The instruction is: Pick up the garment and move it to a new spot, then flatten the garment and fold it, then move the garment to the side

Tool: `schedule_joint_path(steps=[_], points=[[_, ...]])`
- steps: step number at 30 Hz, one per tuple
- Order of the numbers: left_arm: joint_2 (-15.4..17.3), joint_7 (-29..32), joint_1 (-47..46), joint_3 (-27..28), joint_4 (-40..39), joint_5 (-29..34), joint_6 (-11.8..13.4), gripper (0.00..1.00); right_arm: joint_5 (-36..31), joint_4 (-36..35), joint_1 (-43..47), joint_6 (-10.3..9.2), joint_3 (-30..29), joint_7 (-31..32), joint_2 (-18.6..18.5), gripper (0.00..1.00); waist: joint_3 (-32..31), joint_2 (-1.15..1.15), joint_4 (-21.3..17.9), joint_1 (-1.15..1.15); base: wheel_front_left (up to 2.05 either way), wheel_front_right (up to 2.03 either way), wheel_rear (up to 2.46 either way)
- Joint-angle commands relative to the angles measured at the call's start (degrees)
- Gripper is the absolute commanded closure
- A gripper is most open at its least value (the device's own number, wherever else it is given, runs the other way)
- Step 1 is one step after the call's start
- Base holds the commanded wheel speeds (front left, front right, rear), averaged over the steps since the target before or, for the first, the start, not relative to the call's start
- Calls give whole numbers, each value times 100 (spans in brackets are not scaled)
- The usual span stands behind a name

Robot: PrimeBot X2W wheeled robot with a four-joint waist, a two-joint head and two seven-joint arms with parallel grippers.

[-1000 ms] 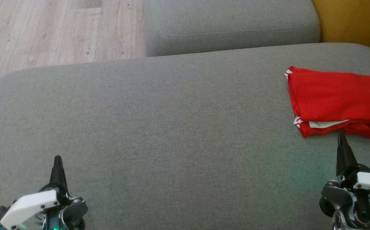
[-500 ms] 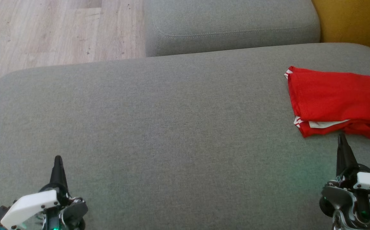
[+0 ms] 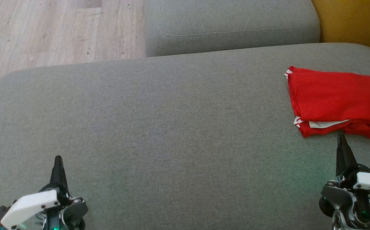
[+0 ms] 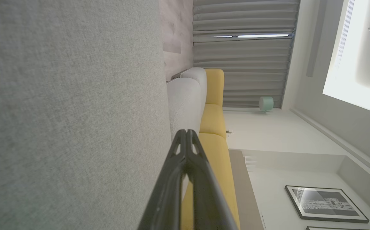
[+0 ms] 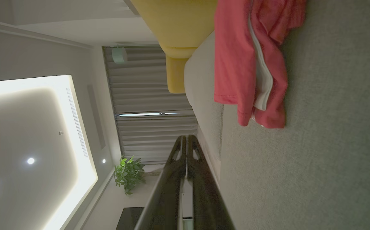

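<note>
The garment [image 3: 335,99] is red with white trim, folded into a flat stack at the right edge of the grey sofa cushion [image 3: 159,127]; the right wrist view shows the garment [image 5: 245,60] lying just ahead of the fingers. My right gripper [image 3: 342,138] is shut and empty, its tip just short of the garment's near edge. In the right wrist view the right gripper [image 5: 187,138] has its fingers pressed together. My left gripper [image 3: 57,158] is shut and empty at the lower left, far from the garment; the left gripper [image 4: 186,132] hovers over bare cushion.
A second grey cushion [image 3: 229,25] lies beyond the big one. Wooden floor [image 3: 44,32] is at the upper left, and a yellow seat [image 3: 354,19] stands at the upper right. Most of the big cushion between the grippers is bare fabric.
</note>
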Motion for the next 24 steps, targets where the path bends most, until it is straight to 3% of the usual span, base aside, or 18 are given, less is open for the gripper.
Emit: schedule_joint_path(steps=[1,24], points=[[40,36,-289,207,-160,50,-40,100,-30,-177,-298,-4,111,20,-31,100,0,0,0,0,0,0,0],[26,52,-290,228,-159,67,-40,100,-38,-177,-299,-4,102,28,-24,100,0,0,0,0,0,0,0]])
